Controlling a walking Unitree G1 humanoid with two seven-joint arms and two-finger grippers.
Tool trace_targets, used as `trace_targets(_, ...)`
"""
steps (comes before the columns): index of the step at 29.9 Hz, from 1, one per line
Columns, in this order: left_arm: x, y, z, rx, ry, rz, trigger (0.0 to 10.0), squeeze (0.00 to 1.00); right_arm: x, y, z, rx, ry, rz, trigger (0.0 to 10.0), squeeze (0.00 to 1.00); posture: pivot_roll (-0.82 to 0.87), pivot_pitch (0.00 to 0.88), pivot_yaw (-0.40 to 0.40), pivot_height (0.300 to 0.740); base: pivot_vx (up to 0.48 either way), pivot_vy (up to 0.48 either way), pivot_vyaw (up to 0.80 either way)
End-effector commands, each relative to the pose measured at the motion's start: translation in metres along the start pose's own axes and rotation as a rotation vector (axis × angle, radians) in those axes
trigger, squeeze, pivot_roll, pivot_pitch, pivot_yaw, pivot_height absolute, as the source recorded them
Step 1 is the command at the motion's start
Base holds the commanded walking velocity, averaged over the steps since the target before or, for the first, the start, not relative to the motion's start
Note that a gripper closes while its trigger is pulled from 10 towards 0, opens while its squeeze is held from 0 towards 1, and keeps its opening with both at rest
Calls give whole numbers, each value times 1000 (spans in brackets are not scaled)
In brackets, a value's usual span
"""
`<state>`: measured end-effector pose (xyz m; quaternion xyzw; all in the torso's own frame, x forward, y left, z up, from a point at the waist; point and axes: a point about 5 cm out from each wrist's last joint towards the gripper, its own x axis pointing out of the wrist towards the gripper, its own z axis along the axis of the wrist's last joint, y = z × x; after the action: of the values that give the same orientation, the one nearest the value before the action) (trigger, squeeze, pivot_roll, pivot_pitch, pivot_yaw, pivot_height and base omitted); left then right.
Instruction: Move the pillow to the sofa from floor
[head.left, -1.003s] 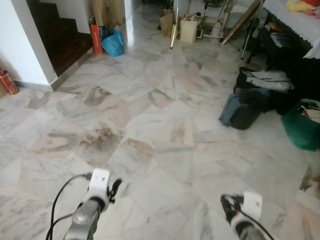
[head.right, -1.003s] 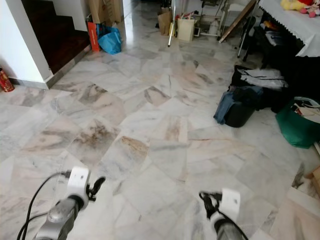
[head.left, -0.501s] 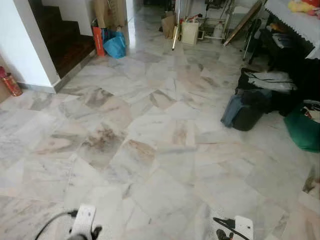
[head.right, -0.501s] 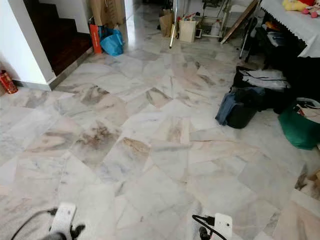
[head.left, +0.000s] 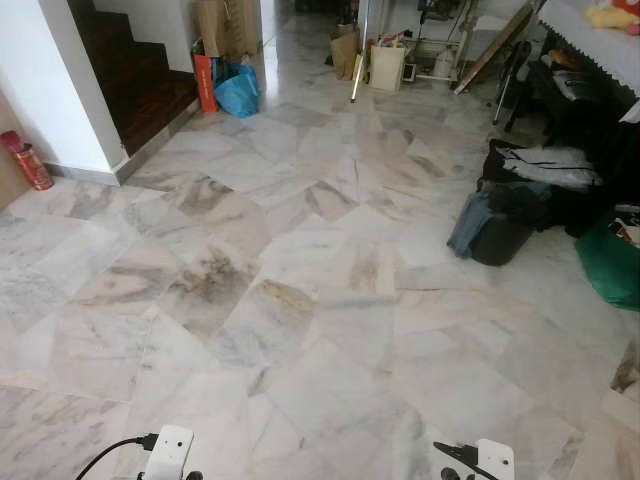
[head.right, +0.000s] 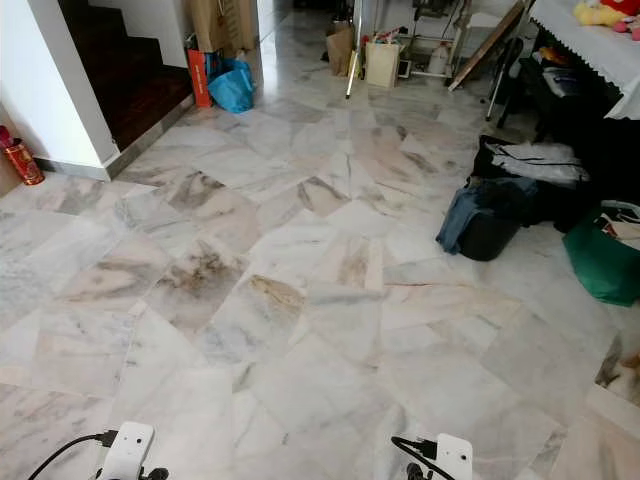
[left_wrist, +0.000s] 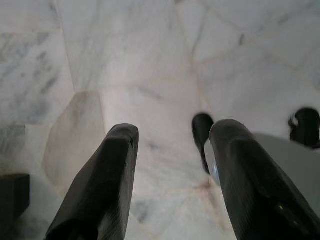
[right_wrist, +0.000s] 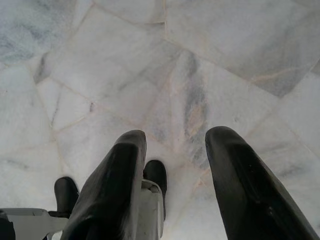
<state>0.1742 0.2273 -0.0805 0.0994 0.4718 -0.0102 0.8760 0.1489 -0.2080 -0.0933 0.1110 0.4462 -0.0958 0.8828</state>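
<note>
Both arms are lowered since earlier; left hand (left_wrist: 170, 185) and right hand (right_wrist: 172, 185) hang wide, empty, over pale marble floor (head.left: 300, 300); the pillow should be searched for by slow turning.

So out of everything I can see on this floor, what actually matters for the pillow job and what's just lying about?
For the job:
- left gripper, open, pointed at bare floor
- right gripper, open, likewise
- marble floor

Just lying about:
- blue bag
- red bag
- red can
- dark bag
- green bag
- paper bags
</note>
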Motion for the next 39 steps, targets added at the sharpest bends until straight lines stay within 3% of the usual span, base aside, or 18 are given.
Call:
trace_targets(1,-2,-1,-13,41,59,-17,10000,0,0,0,-3,-10,14,-1,10000,0,65,0,-36,740,0,0,0)
trace_targets(17,-2,-5,-14,80,54,-38,10000,0,-1,1,-10,-55,54,12,10000,0,60,0,-23,740,0,0,0)
trace_targets(39,-2,-7,-16,86,61,-53,10000,0,-2,2,-13,-72,64,27,10000,0,61,0,-27,740,0,0,800)
